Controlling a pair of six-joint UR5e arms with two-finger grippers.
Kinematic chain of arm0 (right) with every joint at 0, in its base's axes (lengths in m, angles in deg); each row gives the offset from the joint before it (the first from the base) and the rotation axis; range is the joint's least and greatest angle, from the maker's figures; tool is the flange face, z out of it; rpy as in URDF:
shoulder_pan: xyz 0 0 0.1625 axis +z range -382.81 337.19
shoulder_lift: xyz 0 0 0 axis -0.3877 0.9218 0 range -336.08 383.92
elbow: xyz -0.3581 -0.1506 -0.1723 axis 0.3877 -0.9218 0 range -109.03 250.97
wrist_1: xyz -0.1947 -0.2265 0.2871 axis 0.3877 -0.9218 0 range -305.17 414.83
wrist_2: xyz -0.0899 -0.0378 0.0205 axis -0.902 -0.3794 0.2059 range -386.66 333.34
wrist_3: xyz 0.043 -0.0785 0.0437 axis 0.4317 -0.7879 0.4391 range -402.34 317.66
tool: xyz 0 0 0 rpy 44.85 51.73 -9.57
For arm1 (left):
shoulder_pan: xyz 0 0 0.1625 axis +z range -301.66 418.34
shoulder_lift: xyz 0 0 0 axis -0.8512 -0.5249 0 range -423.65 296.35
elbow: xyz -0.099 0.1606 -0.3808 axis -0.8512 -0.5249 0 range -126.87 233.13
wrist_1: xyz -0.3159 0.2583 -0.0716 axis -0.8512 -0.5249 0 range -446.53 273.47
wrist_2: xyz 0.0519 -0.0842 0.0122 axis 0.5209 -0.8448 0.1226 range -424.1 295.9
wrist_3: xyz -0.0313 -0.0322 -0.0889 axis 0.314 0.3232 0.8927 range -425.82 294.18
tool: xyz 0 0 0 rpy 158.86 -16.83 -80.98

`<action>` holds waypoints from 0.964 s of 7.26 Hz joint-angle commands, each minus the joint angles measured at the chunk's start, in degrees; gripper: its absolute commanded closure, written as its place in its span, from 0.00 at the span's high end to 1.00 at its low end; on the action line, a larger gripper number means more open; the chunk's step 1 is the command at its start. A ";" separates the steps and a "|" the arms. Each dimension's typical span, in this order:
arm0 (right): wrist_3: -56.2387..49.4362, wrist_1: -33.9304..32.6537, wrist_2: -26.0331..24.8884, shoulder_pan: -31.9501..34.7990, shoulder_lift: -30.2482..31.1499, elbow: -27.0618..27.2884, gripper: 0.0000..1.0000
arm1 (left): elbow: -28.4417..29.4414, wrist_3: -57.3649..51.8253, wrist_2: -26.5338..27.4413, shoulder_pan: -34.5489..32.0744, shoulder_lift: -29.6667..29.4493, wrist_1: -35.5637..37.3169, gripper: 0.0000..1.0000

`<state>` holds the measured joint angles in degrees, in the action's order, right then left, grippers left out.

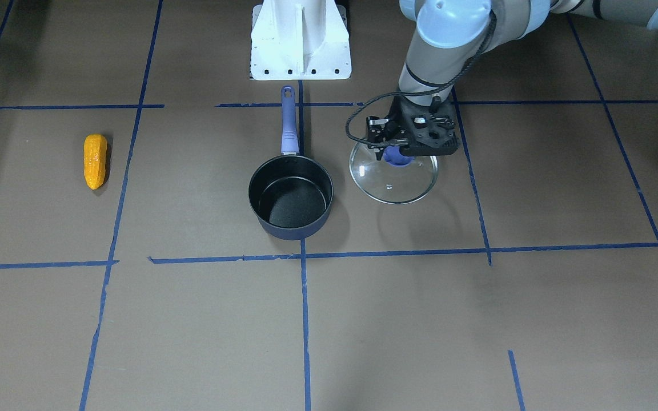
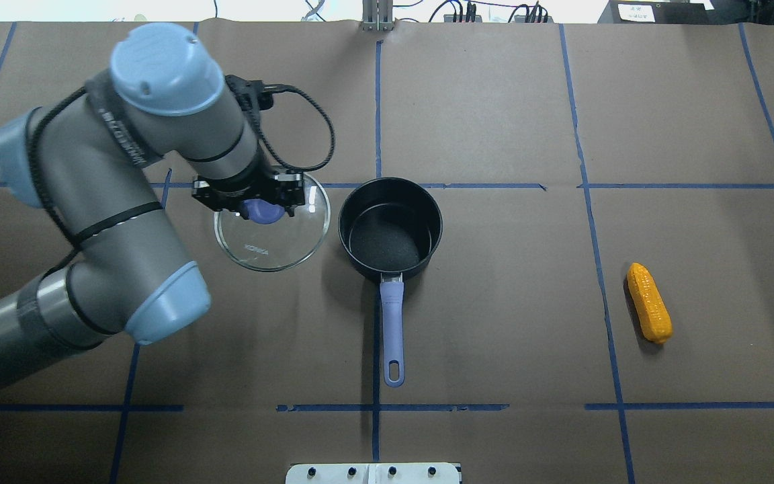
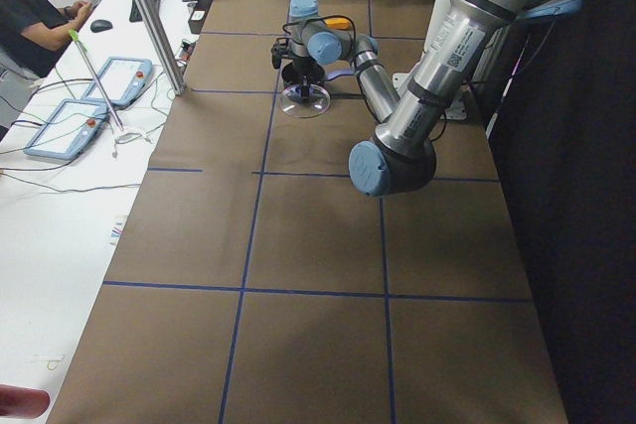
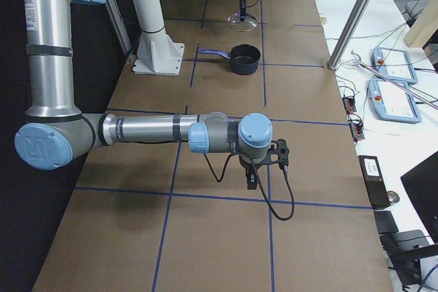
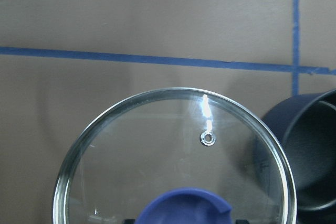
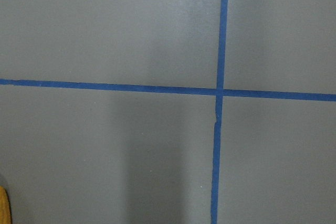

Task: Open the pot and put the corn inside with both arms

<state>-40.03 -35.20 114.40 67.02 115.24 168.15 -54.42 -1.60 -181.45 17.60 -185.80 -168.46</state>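
Glass lid (image 2: 267,247), round, with purple knob (image 2: 263,212): directly under the left gripper (image 2: 259,205). The black fingers stand closed in on either side of the knob and have hold of it. The left wrist view shows the knob at its bottom edge and the clear disc spread out ahead. The lid's rim hangs well clear of the table (image 1: 192,319).

Pot (image 1: 291,229), dark navy saucepan, black speckled inside, uncovered and with nothing in it: upright on the table, just beside the left gripper on the side toward the robot's right. Its wall lies close to the lid's rim, and the two look apart. Lavender handle (image 2: 392,329): straight, lying along a blue tape line (image 1: 304,319) and pointing back toward the robot's white base mount (image 1: 300,43).

Corn (image 2: 649,311), orange-yellow cob with bumpy kernels: lying flat on the table, well apart from the left gripper, on the far side of the pot from it. An orange sliver at the lower left corner of the right wrist view places it close by the right gripper.

Right gripper (image 4: 252,181): pointing down over brown paper and crossed tape lines, on an arm stretched low across the table. It appears only in the side view, so how far its fingers are parted cannot be told. Nothing can be seen in its grasp.
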 commanded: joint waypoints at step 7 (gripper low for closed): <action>37.83 16.98 -2.27 -18.09 0.09 8.55 1.00 | 8.50 6.09 0.46 1.97 8.85 -19.58 0.10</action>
<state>-6.87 -21.20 113.16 51.86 115.31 176.60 -46.39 4.45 -181.09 18.89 -178.10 -187.62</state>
